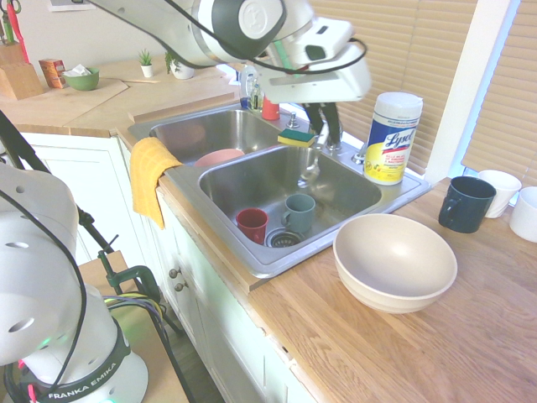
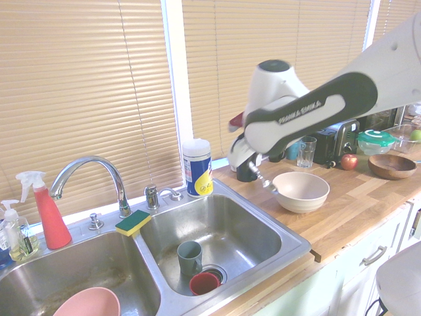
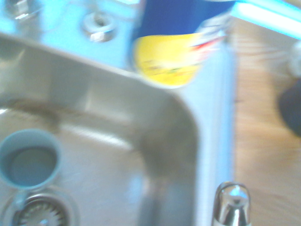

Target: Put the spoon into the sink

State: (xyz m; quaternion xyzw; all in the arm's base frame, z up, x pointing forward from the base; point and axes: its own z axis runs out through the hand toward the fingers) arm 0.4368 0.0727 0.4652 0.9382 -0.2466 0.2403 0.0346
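The white arm reaches in across the top of the first exterior view, and its gripper hangs over the sink, right of centre in the upper part of the frame. From where I'm standing, its fingers are closed on the spoon, whose shiny metal end points downward in the air, above the metal rim and not down in the basin. In the second exterior view the spoon shows right of centre, in front of the beige bowl from that side. Its silver end also pokes up at the lower right of the wrist view. In the lower middle of the first exterior view, a red cup and a grey-green mug sit in the nearer basin beside the round drain, while a pink bowl lies in the other basin, left of centre. A sponge rests at the back of the divider, near the faucet. The Lysol wipes tub stands upright on the rim at upper right, and a yellow towel drapes over the front edge at left. A dark mug stands on the wooden counter at the right.
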